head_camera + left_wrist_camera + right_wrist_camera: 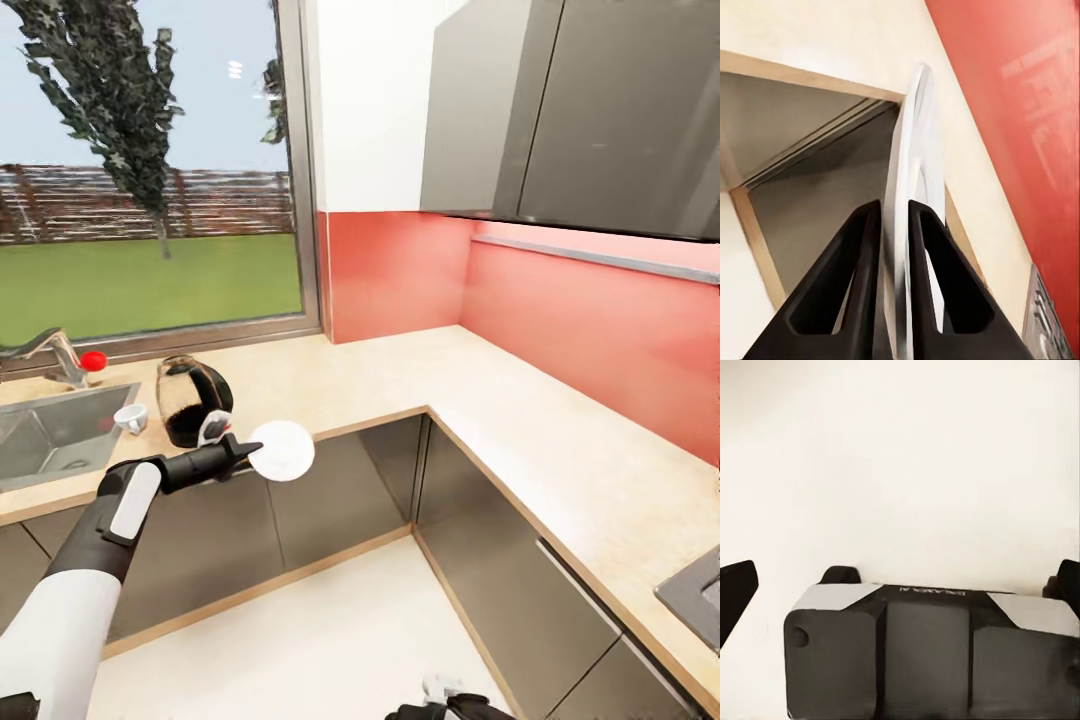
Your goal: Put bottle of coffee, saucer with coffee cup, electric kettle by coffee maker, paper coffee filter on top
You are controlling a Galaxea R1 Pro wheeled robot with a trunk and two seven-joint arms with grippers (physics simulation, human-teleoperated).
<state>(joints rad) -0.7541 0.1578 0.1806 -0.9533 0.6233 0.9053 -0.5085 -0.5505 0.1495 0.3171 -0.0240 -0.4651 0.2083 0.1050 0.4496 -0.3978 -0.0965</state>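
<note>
My left gripper (250, 452) is shut on the rim of the saucer (285, 450), a small white plate held out in the air just off the front edge of the kitchen countertop (400, 370). In the left wrist view the saucer (916, 135) stands edge-on, pinched by the black fingers (855, 277). The electric kettle (192, 398), rounded glass with a dark lower half, stands on the counter just behind my left hand. The coffee cup (131, 418) sits beside the sink. My right gripper (450, 700) hangs low near the floor, its fingertips (736, 591) spread wide apart, holding nothing.
A steel sink (50, 430) with a faucet and a red knob (93, 361) lies at the left. The counter turns a corner and runs along the red backsplash to the right. Grey wall cabinets (560, 110) hang above. A window is behind the sink.
</note>
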